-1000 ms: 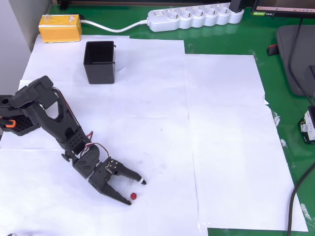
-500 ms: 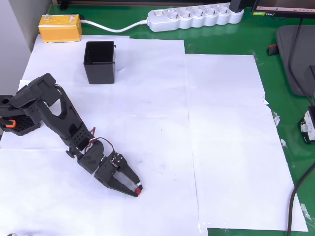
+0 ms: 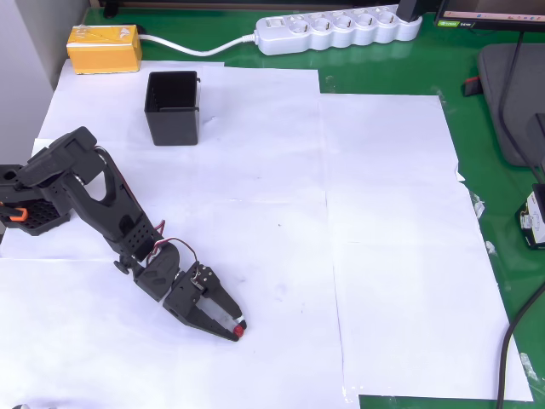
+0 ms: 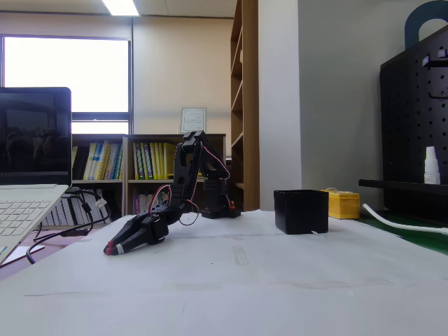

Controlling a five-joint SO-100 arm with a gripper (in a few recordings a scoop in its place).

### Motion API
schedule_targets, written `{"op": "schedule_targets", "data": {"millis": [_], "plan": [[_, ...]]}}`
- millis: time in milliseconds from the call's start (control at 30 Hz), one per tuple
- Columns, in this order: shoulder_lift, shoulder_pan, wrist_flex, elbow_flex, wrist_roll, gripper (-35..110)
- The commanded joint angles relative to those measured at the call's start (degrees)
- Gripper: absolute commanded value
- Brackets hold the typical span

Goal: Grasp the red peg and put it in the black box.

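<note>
One red peg [image 3: 241, 326], one black box [image 3: 173, 106], one yellow block [image 3: 105, 48], one power strip [image 3: 338, 31], perhaps six paper sheets [image 3: 392, 256].

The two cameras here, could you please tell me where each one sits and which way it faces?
Overhead view: above the table, looking straight down on white paper sheets; the whole black arm shows, its tool shut on the red peg near the bottom.
Fixed view: low at table height, looking level across the paper toward bookshelves; the arm shows side-on, tool down at the paper.
Shared: both show the arm, the black box, and the yellow block.
</note>
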Motion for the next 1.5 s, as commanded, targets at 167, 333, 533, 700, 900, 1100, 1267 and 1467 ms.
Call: {"op": "schedule_targets", "data": {"millis": [167, 333, 533, 700, 900, 1100, 1267, 1467], "plan": [[-29.44, -1.32, 31.38, -0.44, 0.26, 0], [-39.38, -3.16, 68.2, 13.62, 1.76, 0], [-41.13, -6.42, 106.35, 37.62, 6.59, 0], [-41.04, -9.49, 123.31, 46.23, 8.0, 0], [-41.13, -14.68, 135.44, 46.67, 10.37, 0], [-41.4, -21.01, 142.29, 46.76, 14.77, 0], [-43.86, -28.74, 144.4, 43.68, 20.3, 0], [-50.1, -40.43, 144.58, 36.65, 26.98, 0]]}}
